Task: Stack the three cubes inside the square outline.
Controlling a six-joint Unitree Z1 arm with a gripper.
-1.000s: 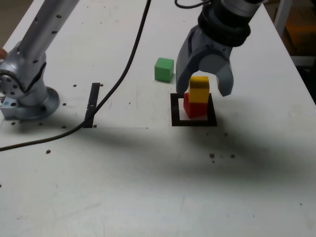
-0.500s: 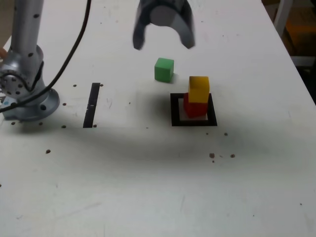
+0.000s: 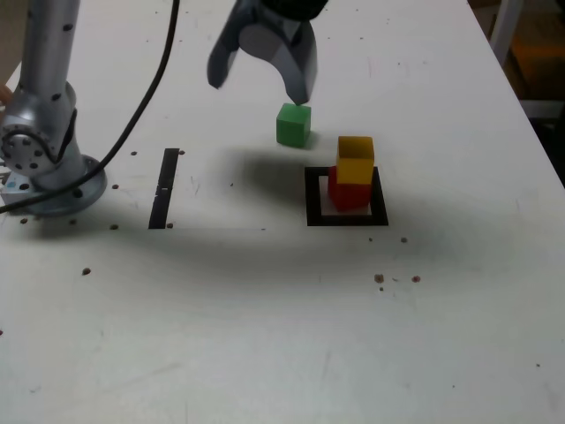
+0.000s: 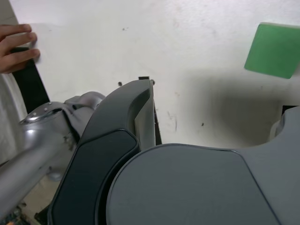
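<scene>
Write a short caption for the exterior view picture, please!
Open gripper hovers by the green cube; yellow cube sits on red cube inside the square outline.

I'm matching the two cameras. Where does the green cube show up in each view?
Exterior view: the green cube sits on the table, just behind the square outline, under the open gripper.
Wrist view: the green cube lies near the frame's edge.
Shared landmark: the thin black tape strip.
</scene>
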